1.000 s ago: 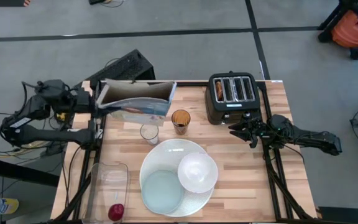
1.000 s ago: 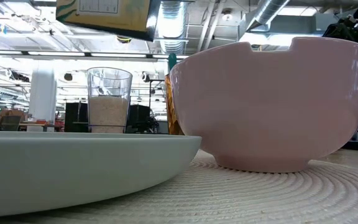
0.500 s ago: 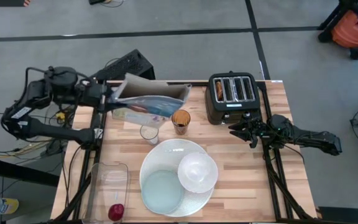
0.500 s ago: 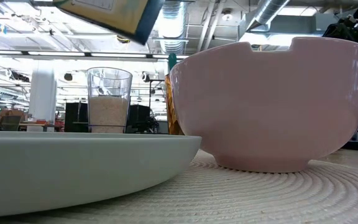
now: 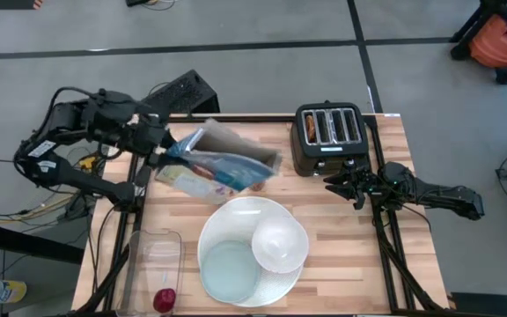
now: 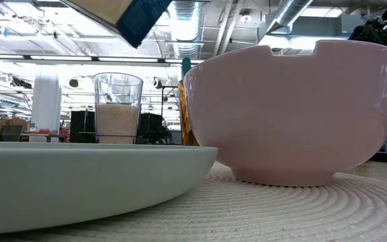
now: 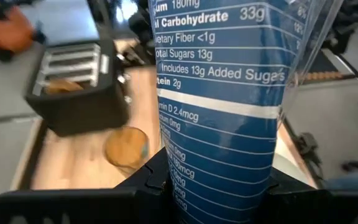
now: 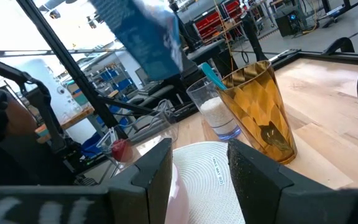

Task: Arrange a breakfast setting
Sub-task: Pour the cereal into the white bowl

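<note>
Table: your wooden table stands on a grey floor, with workshop shelving showing behind it in the low view.
Left arm: your left gripper is up over the table's far-left part, clamped on the bottom end of the blue cereal box; the left wrist view shows both fingers pressed on the box's nutrition panel.
Cereal box: you have it tipped, its open end reaching toward the table's middle, above the glasses.
Right arm: your right gripper waits low at the right, just in front of the toaster, fingers spread apart.
Toaster: black four-slot toaster at the far right, a browned bagel ring in its leftmost slot.
Large white plate: large white plate sits near the front middle.
Bowl: pink bowl rests on that plate's right side.
Small plate: small pale-blue plate lies on its front left.
Tub: clear plastic tub at the front left, red apple at its near end.
Glasses: amber glass beside a clear glass partly filled with white grains; a blue-handled spoon stands in the amber one.
</note>
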Controlling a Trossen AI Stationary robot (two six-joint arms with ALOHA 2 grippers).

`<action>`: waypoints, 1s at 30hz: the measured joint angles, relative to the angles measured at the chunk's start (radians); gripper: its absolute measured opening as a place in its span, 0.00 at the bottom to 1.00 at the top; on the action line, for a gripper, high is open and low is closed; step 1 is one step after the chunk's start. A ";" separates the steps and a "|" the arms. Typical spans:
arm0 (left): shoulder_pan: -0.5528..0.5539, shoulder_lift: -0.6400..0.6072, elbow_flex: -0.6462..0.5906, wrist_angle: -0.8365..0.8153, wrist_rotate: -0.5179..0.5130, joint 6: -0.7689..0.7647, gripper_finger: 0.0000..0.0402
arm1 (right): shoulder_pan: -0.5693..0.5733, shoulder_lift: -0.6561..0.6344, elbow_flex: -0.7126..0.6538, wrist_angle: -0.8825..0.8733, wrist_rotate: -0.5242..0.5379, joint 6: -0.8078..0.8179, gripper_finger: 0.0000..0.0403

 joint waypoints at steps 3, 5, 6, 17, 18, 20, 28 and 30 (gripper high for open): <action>-0.036 0.034 0.016 -0.051 -0.002 -0.035 0.22 | 0.000 0.000 0.000 0.000 0.000 0.000 0.44; -0.059 0.052 0.016 -0.087 -0.027 -0.060 0.22 | 0.000 0.000 0.000 0.000 0.000 0.000 0.44; -0.070 0.062 0.016 -0.105 -0.049 -0.073 0.22 | 0.000 0.000 0.000 0.000 0.000 0.000 0.44; -0.149 0.166 0.016 -0.200 -0.060 -0.190 0.22 | 0.000 0.000 0.000 0.000 0.000 0.000 0.44; -0.157 0.175 0.016 -0.206 -0.049 -0.199 0.22 | 0.000 0.000 0.000 0.000 0.000 0.000 0.44; -0.173 0.194 0.016 -0.212 -0.016 -0.219 0.22 | 0.000 0.000 0.000 0.000 0.000 0.000 0.44; -0.203 0.272 0.016 -0.210 0.042 -0.319 0.22 | 0.000 0.000 0.000 0.000 0.000 0.000 0.44; -0.203 0.292 0.016 -0.210 0.058 -0.348 0.22 | 0.000 0.000 0.000 0.000 0.000 0.000 0.44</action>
